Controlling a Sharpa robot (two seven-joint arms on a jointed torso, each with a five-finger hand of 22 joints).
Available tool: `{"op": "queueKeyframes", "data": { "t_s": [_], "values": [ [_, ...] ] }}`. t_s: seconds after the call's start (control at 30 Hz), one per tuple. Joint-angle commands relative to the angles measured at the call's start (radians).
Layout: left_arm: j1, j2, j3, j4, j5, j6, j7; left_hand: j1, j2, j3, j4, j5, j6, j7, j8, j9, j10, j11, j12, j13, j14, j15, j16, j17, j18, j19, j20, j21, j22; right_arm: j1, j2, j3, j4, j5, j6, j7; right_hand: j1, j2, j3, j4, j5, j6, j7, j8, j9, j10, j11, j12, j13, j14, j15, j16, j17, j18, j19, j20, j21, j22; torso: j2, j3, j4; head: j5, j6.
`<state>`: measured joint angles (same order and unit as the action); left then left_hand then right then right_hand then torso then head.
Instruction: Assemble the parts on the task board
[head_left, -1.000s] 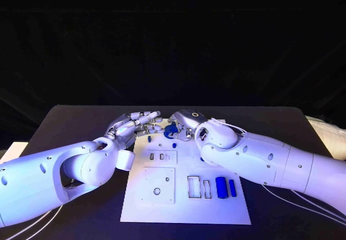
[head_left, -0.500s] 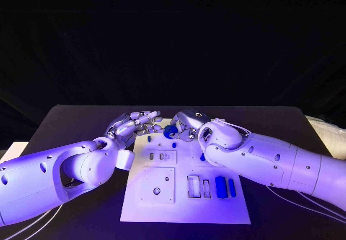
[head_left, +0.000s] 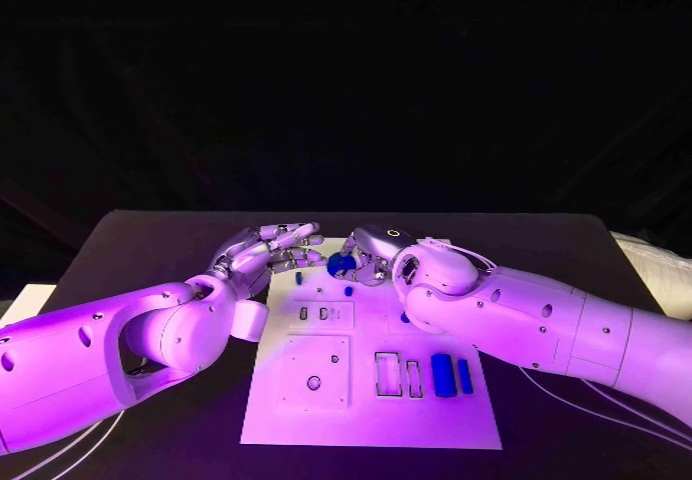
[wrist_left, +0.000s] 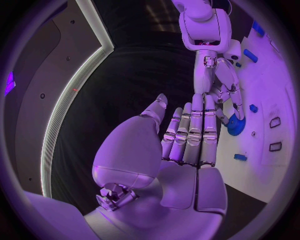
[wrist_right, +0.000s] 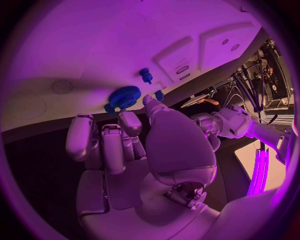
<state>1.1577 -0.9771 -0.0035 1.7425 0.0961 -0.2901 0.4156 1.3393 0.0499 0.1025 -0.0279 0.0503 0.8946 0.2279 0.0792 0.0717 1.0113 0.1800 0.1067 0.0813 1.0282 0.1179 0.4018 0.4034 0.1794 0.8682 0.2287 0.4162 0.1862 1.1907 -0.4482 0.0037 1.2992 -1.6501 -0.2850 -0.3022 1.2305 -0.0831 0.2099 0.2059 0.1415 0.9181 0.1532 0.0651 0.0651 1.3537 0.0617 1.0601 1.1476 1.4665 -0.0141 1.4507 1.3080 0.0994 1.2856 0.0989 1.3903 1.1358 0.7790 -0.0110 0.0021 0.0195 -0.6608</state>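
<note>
The white task board (head_left: 372, 400) lies mid-table. At its far end a blue gear (head_left: 342, 264) sits at the fingertips of my right hand (head_left: 375, 250). The right wrist view shows the gear (wrist_right: 125, 95) just beyond the fingertips of that hand (wrist_right: 134, 145). My left hand (head_left: 271, 247) hovers over the board's far left corner with straight fingers and holds nothing. In the left wrist view my left hand (wrist_left: 187, 137) points toward the gear (wrist_left: 235, 125) and the right hand (wrist_left: 222, 85).
Two small blue parts (head_left: 299, 281) (head_left: 348, 291) stand near the gear. Two blue blocks (head_left: 443, 375) (head_left: 464, 376) lie in the board's near right slots beside empty rectangular slots (head_left: 389, 372). A square plate with holes (head_left: 317, 370) sits near left. The right forearm covers the board's right side.
</note>
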Motion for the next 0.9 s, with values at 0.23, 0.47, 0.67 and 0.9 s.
{"op": "queueKeyframes", "data": {
  "t_s": [0.23,0.47,0.67,0.9],
  "values": [
    [0.001,0.001,0.001,0.001,0.002,0.018,0.009,0.003,0.007,0.0,-0.005,0.002,-0.006,0.012,-0.005,0.0,-0.007,-0.001,0.001,-0.001,-0.007,0.001,-0.006,0.0,0.002,-0.006,-0.001,-0.005,-0.001,-0.001,0.005,0.0,-0.007,-0.005,-0.031,-0.019,0.005,0.007,-0.003,-0.002,0.008,-0.051,0.003,-0.007,-0.003,0.0,0.004,0.002,0.001,0.063,0.006,0.002,0.048,-0.013,0.004,0.004,0.0,-0.002,0.0,0.0004,-0.0005,0.0,0.0],
    [0.001,0.001,0.001,-0.001,0.002,0.02,0.008,0.003,0.008,0.001,-0.007,0.002,-0.005,0.012,-0.005,0.0,-0.007,-0.001,0.002,-0.001,-0.007,0.001,-0.006,0.0,0.002,-0.006,-0.001,-0.005,-0.001,-0.009,-0.034,0.0,0.031,0.03,-0.264,0.11,0.058,0.012,0.023,-0.039,0.016,-0.012,0.006,0.0,0.002,0.001,0.006,0.009,0.01,0.065,0.008,0.009,0.06,-0.015,0.011,0.005,0.005,0.009,-0.002,0.0014,-0.0033,0.002,0.003],
    [0.001,-0.001,0.001,-0.005,0.002,0.022,0.007,0.003,0.008,0.001,-0.007,0.002,-0.005,0.012,-0.005,0.0,-0.007,-0.001,0.002,-0.001,-0.007,0.001,-0.006,0.0,0.002,-0.006,-0.001,-0.005,-0.001,-0.016,-0.13,0.008,0.104,0.135,-0.371,0.258,0.071,0.006,0.033,-0.054,0.032,0.003,0.005,0.002,0.003,0.002,0.005,0.009,0.012,0.065,0.007,0.01,0.062,-0.015,0.012,0.006,0.006,0.011,-0.005,0.0034,-0.0074,0.004,0.008],
    [0.001,-0.001,0.0,-0.018,0.011,0.022,0.005,0.004,0.008,0.001,-0.007,0.002,-0.006,0.012,-0.005,0.0,-0.007,-0.001,0.002,-0.001,-0.007,0.001,-0.006,0.0,0.002,-0.007,-0.001,-0.004,-0.001,-0.007,-0.304,0.022,0.189,0.33,-0.209,0.405,0.153,-0.024,0.057,-0.131,0.005,0.024,0.002,0.0,0.003,-0.002,-0.001,0.003,0.011,0.064,0.002,0.009,0.06,-0.014,0.008,0.002,0.004,0.009,-0.016,0.0081,-0.0222,0.006,0.012]
  ]
}}
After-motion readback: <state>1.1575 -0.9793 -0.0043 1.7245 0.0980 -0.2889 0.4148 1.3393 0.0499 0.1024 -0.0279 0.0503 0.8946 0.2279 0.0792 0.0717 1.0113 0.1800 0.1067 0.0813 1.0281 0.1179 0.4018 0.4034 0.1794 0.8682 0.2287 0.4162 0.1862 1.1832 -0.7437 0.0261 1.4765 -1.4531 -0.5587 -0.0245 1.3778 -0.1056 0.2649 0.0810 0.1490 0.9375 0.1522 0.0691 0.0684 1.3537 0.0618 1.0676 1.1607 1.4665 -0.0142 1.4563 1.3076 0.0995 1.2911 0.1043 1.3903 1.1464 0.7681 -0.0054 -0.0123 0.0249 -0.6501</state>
